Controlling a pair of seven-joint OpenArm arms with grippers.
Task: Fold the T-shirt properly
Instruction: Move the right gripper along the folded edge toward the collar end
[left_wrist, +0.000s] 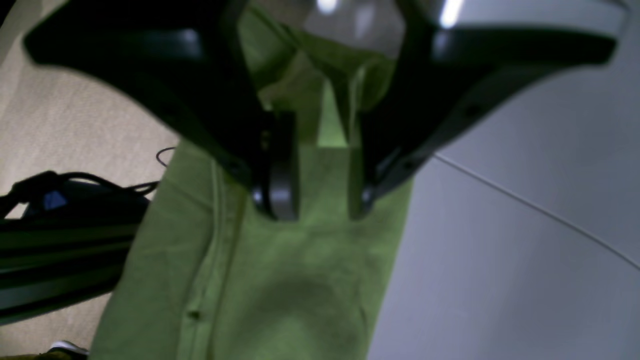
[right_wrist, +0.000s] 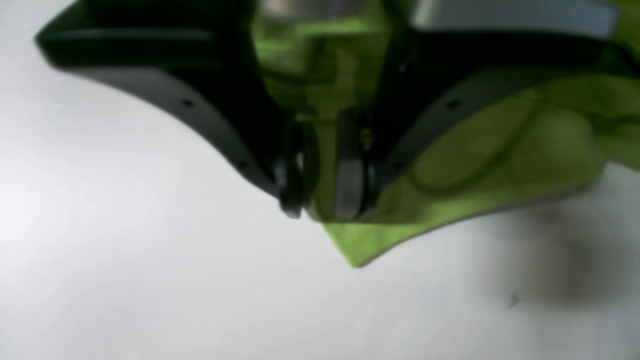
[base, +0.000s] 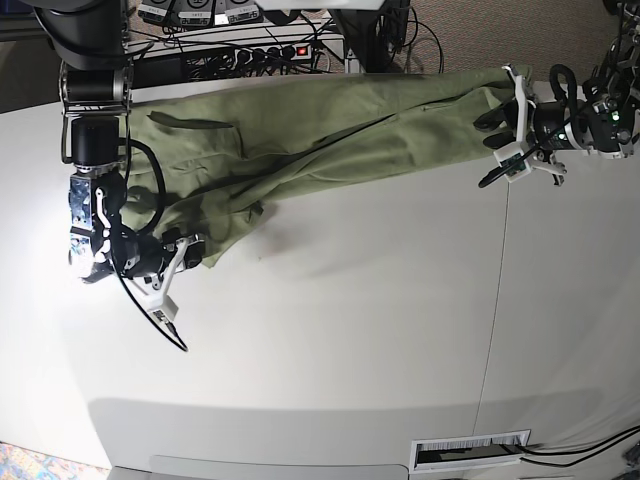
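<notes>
Green T-shirt cloth sits at both grippers' fingers.

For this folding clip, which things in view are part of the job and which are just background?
Part of the job:
- T-shirt, green, stretched across the white table
- left gripper, part open at the shirt's fabric
- right gripper, pinching a shirt corner

Just lying about:
- power strip and cables behind the table
- floor vent

Soft, blurred wrist views; overhead glare on the white table.
</notes>
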